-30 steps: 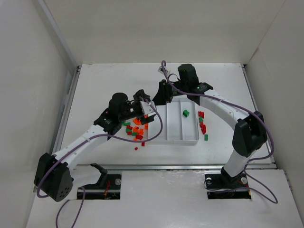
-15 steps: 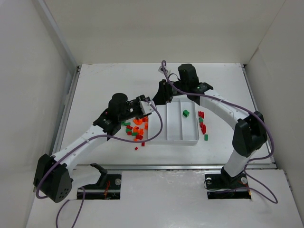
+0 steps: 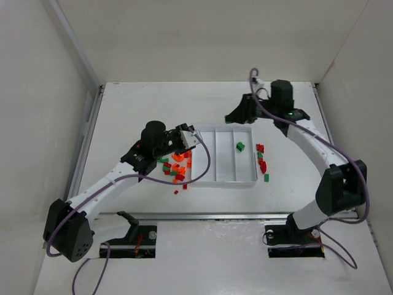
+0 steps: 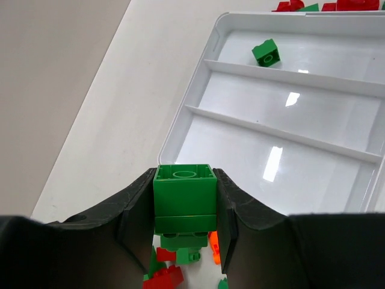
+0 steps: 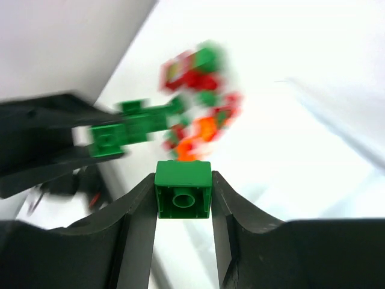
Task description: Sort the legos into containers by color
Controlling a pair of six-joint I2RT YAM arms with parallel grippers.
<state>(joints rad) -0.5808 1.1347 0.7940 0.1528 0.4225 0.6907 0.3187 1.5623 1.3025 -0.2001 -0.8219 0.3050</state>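
Setting: white bench (image 3: pixel 141 98) boxed in by pale walls, with both arm bases at its near edge.
Tray: one shallow white tray (image 3: pixel 225 182) with three long compartments sat mid-bench; a single green brick (image 3: pixel 240 146) lay in the right-hand compartment, and the other two looked bare.
Loose legos: a mixed red, green and orange pile (image 3: pixel 174 167) lay on the bench just left of the tray; a smaller cluster of red bricks (image 3: pixel 262 161) with a few green ones lay just outside its right wall.
Left gripper: the left gripper (image 4: pixel 184 208) was clamped on a green brick (image 4: pixel 184 191), held above the left pile, near the tray's left wall.
Right gripper: the right gripper (image 5: pixel 183 195) was clamped on another green brick (image 5: pixel 183 188), raised beyond the tray's far edge.
Step in hand: carrying, I judged; both arms loaded with green and neither over a compartment.
Next move: each brick probably needed bringing over the compartment that held the green one, then releasing low; the arms should go in turn to avoid crowding.
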